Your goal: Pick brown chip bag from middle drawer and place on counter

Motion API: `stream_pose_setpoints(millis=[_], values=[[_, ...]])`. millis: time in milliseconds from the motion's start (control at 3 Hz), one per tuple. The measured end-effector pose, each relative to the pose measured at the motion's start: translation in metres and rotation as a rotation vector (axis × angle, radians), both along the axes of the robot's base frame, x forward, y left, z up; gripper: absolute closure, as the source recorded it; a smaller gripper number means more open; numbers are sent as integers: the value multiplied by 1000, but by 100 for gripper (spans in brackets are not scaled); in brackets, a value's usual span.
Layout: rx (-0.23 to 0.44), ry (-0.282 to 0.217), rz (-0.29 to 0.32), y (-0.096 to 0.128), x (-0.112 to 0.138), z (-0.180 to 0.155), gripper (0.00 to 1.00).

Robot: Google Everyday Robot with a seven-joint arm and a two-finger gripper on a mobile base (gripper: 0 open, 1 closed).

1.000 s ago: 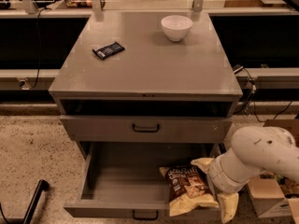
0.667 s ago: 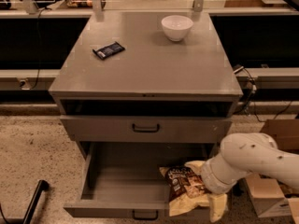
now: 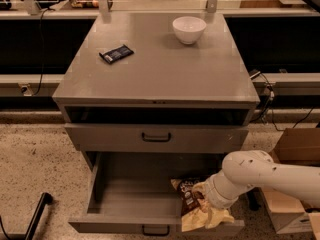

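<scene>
Camera view: the pincer (image 3: 201,195) now sits further left, on the chip bag (image 3: 188,198) in the open drawer (image 3: 125,225); lifting likely follows, though its grip cannot be told.

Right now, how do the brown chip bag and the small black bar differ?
The brown chip bag lies in the open middle drawer, the gripper at it; the black wrapped bar lies on the counter. The bag is larger, brown and cream; the bar is black. Both are wrapped snacks.
</scene>
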State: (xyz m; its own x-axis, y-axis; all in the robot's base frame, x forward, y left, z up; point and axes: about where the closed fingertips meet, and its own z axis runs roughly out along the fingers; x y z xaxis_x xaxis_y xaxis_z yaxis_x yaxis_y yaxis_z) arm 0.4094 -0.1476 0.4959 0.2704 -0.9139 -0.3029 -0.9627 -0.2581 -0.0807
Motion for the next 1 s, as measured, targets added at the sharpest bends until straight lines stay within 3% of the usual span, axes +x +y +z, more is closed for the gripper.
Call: stream_pose_setpoints(millis=[333,667,1000], values=[[14,32,-53,-9,6,-29,50],[32,30,-85,-15,10,-37,73],[49,-28,-87,-15,9,-20,96]])
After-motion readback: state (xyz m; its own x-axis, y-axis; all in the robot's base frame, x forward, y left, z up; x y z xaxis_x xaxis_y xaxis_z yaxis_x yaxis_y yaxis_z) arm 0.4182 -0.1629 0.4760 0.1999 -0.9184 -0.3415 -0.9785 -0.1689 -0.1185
